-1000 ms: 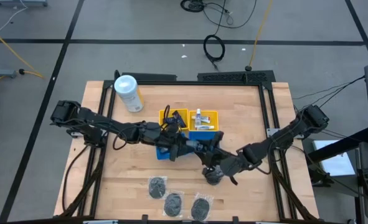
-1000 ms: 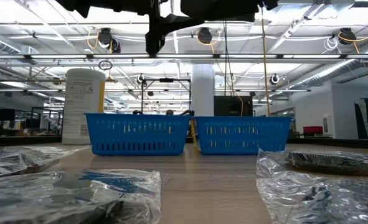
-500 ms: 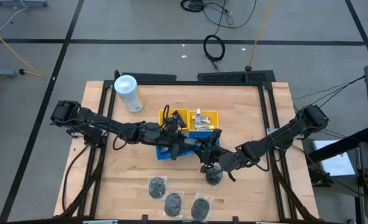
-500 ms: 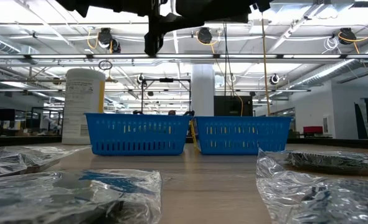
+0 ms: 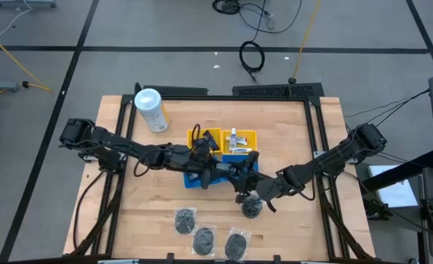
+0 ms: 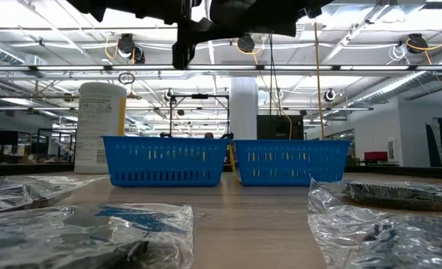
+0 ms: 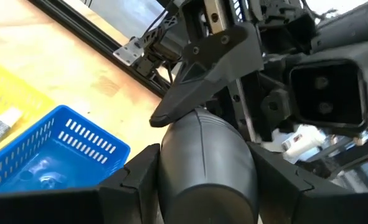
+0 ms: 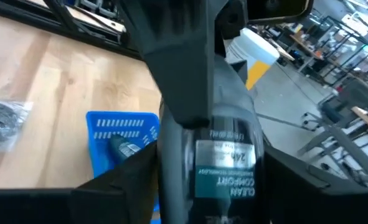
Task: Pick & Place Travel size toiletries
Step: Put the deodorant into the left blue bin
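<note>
A dark grey deodorant stick (image 7: 205, 155), labelled "Clean Comfort" (image 8: 224, 171), hangs in the air above the two blue trays (image 5: 194, 180), level between my two grippers. They face each other over the table's middle. My left gripper (image 7: 205, 180) comes from the left and my right gripper (image 8: 205, 183) from the right, the left one shut on the stick and the right one opening. Several grey round clear-wrapped pieces (image 5: 204, 238) lie flat on the table near its front edge, and one (image 5: 251, 207) lies under the right arm. White tubes (image 5: 236, 139) lie in a yellow tray. My left gripper has the stick's two sides (image 7: 166, 168) pinched between its fingers, which come level from the table's left and lie along the stick. The stick is lifted clear, roughly level. My right gripper has the stick's other end between its fingers (image 8: 137, 177), coming level from the table's right. One right finger (image 7: 202, 81) lies over the far end of the stick. Whether both its fingers press the stick, I cannot tell.
A large white canister with a yellow label (image 5: 150, 110) stands at the back left. Two yellow trays (image 5: 205, 137) sit behind the blue ones. One blue tray (image 7: 59, 149) holds a dark bottle. There is bare wood on both sides of the trays.
</note>
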